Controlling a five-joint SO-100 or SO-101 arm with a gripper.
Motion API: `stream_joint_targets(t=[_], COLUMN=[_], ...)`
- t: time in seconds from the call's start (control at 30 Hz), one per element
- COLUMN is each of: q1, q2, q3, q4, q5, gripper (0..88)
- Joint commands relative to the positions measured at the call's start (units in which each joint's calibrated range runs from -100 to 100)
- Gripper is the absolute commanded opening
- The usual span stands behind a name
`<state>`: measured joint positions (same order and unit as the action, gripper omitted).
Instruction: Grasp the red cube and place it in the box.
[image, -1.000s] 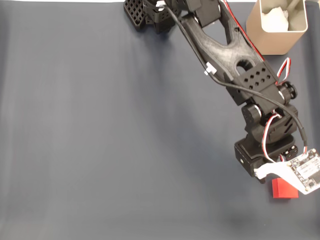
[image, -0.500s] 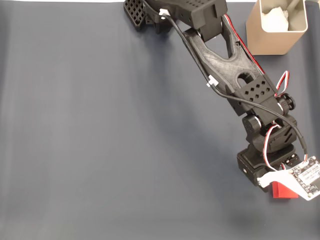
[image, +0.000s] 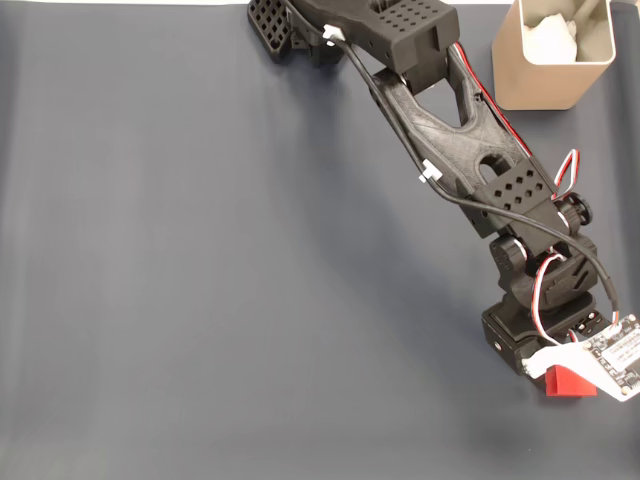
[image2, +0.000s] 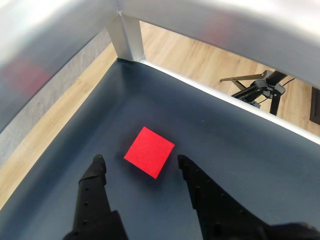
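Down near the bottom right corner of the desk (image: 200, 300) in the fixed view, the cube (image: 572, 382) sits flat on the dark blue-grey mat, mostly tucked under the arm's wrist, with a white circuit board (image: 615, 351) poking over its top edge. From the wrist view, the tool (image2: 140, 161) hangs right above the cube (image2: 149, 151) with its two black fingers spread wide apart, one on each side and both a bit nearer the camera than the block. Nothing is gripped, and neither finger looks to be touching it. The cube shows its top face as a plain red diamond, turned at an angle to the fingers. The box (image: 552, 52) stands way off at the top right corner of the fixed view, well apart from the cube, with something white and crumpled inside it. The black arm (image: 455, 150) stretches diagonally from its base at the top middle down to the cube, red and white wires looping along it. Past the desk edge in the wrist view you can see wood flooring and a black tripod (image2: 257, 87).
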<state>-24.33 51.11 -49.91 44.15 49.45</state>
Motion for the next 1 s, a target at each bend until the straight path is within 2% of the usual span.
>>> stream_joint_targets(t=[0.0,0.97], q1=[-1.02,-2.87], q2=[-0.59,1.58], q3=[-3.1,-6.84], q4=[-1.28,-3.5], q5=[-0.2,-0.2], gripper=[33.9,34.2])
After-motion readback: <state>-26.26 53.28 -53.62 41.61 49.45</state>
